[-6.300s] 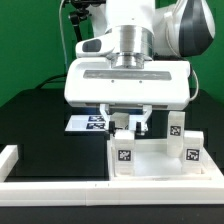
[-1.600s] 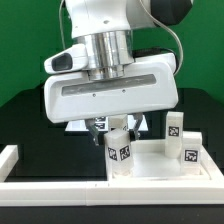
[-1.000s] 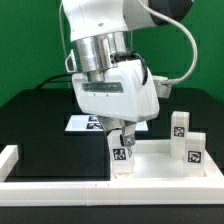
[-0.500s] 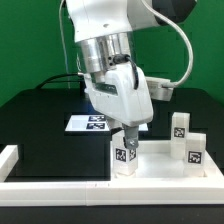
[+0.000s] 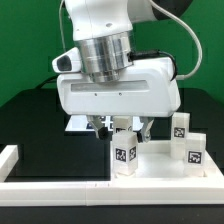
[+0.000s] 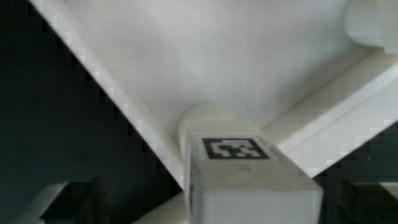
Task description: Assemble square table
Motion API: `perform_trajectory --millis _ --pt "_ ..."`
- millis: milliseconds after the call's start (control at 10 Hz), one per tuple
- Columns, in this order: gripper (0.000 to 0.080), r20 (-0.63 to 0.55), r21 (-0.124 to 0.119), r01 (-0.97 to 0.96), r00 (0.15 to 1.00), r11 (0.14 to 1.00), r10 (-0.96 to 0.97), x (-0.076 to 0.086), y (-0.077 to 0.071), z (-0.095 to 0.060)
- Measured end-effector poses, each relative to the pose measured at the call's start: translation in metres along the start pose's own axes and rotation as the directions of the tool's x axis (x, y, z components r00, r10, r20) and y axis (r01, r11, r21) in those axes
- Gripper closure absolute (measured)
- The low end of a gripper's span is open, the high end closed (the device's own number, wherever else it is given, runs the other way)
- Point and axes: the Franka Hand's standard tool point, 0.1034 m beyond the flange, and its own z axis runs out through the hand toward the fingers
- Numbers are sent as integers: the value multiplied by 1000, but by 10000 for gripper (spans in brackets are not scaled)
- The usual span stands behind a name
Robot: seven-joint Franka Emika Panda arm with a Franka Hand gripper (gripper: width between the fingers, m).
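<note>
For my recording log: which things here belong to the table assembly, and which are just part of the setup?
Job:
- square panel
- leg under the gripper, also in the wrist view
- three more legs

Setup:
- gripper
- marker board
- border rail

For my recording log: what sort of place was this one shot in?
Most likely a robot lab bench set up for furniture-assembly trials. A black work surface with white border rails, printed tags on the white legs and on the marker board, and a green backdrop point to it.
</note>
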Motion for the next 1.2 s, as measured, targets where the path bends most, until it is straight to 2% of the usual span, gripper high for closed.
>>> perform_trajectory --millis 100,200,400,600,1000,1100,1200 --pt "151 6 -51 191 982 980 -191 1 -1 2" --pt "151 5 -56 235 972 970 -235 2 -3 1" --pt "176 4 -57 194 981 979 -194 2 -2 2" --pt "513 -2 -57 93 996 994 -94 2 -2 2" --pt "509 -18 -52 -217 976 975 216 1 -4 3" --pt "509 -26 -28 -411 912 911 410 1 -6 3" --pt "509 -34 9 -606 794 795 606 0 -10 6"
